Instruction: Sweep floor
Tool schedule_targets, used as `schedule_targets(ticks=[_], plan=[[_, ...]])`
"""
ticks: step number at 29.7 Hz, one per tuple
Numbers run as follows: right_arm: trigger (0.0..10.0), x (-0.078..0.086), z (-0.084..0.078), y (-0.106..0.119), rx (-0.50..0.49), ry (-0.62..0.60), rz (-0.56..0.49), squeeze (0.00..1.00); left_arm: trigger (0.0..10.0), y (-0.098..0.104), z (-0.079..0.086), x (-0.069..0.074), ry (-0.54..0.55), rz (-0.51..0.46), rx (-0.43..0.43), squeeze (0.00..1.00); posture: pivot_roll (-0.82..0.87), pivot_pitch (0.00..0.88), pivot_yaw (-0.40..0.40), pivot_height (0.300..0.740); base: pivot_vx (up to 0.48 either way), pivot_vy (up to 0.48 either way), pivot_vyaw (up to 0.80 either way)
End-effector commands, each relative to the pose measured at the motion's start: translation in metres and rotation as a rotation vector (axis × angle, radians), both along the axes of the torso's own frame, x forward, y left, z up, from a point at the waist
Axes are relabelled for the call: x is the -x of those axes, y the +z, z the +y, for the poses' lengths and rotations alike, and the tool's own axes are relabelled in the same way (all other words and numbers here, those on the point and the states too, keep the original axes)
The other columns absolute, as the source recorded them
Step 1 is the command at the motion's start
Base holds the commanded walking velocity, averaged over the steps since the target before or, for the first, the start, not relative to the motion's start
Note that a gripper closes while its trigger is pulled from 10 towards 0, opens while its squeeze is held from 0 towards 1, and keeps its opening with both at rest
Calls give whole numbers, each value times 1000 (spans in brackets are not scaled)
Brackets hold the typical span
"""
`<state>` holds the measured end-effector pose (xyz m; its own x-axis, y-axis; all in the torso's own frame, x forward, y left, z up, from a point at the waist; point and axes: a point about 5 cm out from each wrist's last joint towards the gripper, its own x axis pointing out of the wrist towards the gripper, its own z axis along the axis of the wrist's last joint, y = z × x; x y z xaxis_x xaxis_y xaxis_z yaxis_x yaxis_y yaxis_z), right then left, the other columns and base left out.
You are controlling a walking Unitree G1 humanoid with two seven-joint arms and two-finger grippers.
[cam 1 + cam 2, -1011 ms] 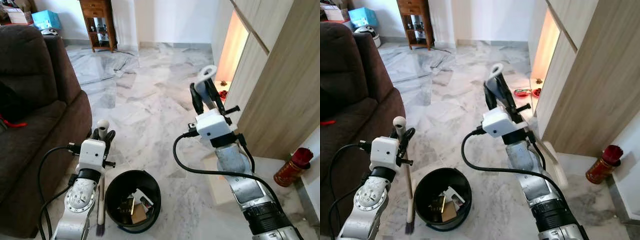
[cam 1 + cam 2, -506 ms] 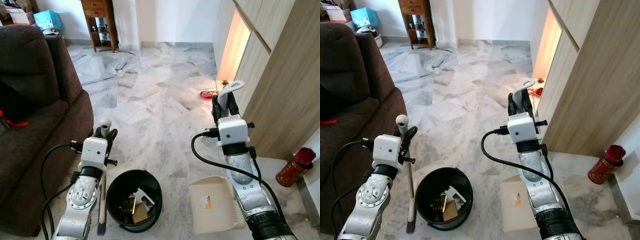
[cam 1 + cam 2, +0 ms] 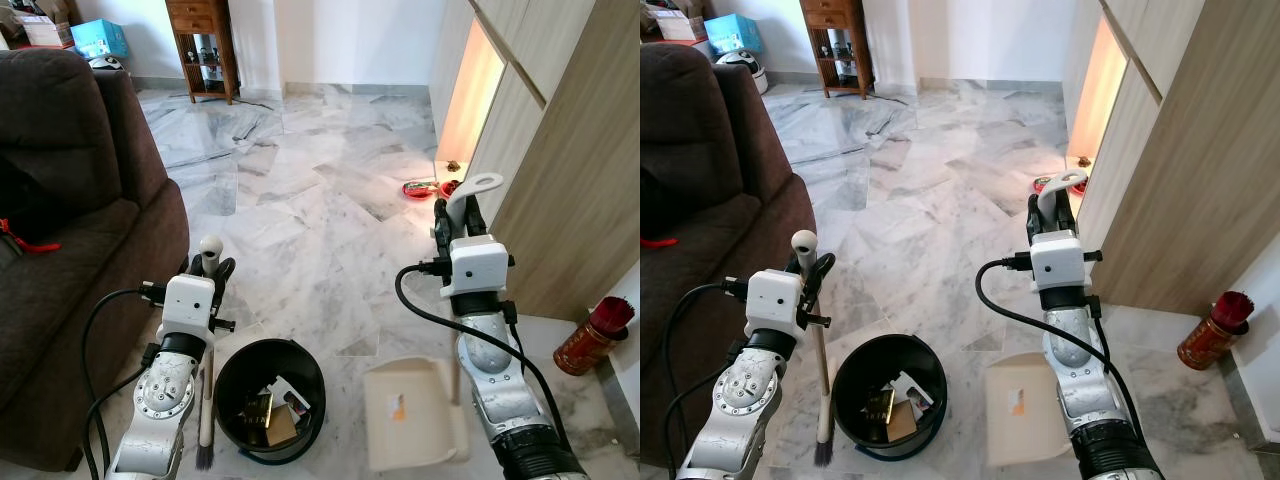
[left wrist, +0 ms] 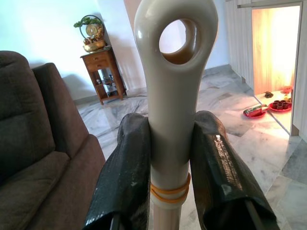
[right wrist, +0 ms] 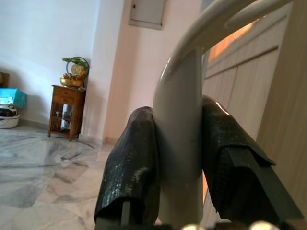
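Holding 2 tools upright over marble floor (image 3: 300, 200): left gripper (image 4: 170, 158) clenched on brush handle (image 4: 175, 96), both fingers (image 4: 127, 177) pressed flat against the cream shaft just below its eyelet, above an orange band; right gripper (image 5: 177, 163) clenched on dustpan handle (image 5: 180, 143), fingers either side of the curved stem. Brush (image 3: 205, 400) hangs vertical at approx 7 o'clock in head views, bristles down at floor level, just beside black bin (image 3: 268, 400) at 6 o'clock. Bin already loaded w/ scraps: card, paper bits. Dustpan (image 3: 415, 415) tray at approx 5 o'clock, near the bin's right side, slightly blurred, mouth facing toward bin; cannot tell if resting flat or just off the floor. Brown sofa (image 3: 70, 230) at 9 o'clock, wood cabinet wall (image 3: 560, 170) at 3 o'clock, red bottle (image 3: 590, 335) low at 4 o'clock, red dishes (image 3: 425, 187) by lit gap at 1 o'clock. Step judged: between sweeps, tools gripped, pan being set down; no loose debris obvious on nearby floor. Next move prob. needs pan lip pressed flat to floor, brush swung low toward it w/o knocking bin, keeping cable loops clear of both handles.
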<state>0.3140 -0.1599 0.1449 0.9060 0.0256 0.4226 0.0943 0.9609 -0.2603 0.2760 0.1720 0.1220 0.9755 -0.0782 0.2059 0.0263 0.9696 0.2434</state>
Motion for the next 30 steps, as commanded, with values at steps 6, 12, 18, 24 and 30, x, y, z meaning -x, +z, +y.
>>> schedule_targets(ticks=[6,12,18,24,30], plan=[[10000,0,-1,4,-8,2,-20,0,10000,11,0,-1,-4,-61,13,0,10,0,22,740,0,0,0],[10000,0,-1,4,-24,5,-22,0,10000,12,-1,-2,-9,-64,13,0,11,0,23,740,0,0,0],[10000,0,-1,3,-29,10,-18,0,10000,11,-2,-1,-17,-62,11,0,10,0,27,740,0,0,0],[10000,1,0,2,-31,12,-18,0,10000,11,-2,-1,-25,-61,10,0,7,0,29,740,-274,0,0],[10000,0,0,2,-32,14,-18,0,10000,11,-3,-1,-34,-60,10,0,8,0,31,740,-285,0,0]])
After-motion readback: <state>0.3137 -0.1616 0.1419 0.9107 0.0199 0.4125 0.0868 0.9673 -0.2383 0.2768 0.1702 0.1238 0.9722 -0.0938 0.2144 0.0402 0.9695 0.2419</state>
